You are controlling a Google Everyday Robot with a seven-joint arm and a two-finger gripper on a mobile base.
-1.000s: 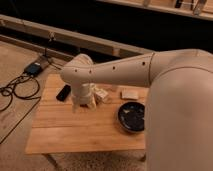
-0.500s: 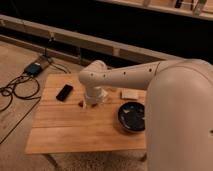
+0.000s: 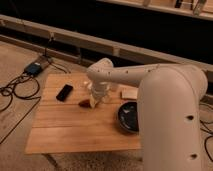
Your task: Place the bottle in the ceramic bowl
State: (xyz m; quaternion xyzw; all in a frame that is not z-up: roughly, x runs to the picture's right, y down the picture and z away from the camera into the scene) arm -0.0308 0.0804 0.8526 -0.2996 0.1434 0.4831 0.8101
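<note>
- My end effector [image 3: 95, 98] hangs low over the middle of the wooden tabletop [image 3: 60, 130] (open or closed, I cannot tell).
- The small whitish plastic bottle: I cannot pick it out there.
- The round, glossy black ceramic bowl [image 3: 127, 120] sits near, at 4 o'clock.

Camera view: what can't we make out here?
- Bottle: cannot be picked out. The hand, low over the middle of the table, covers that spot.
- Bowl: its right side is hidden behind the robot's arm.
- Small dark thing beside the hand: too blurred to name.
- Table's right end: hidden behind the arm.
</note>
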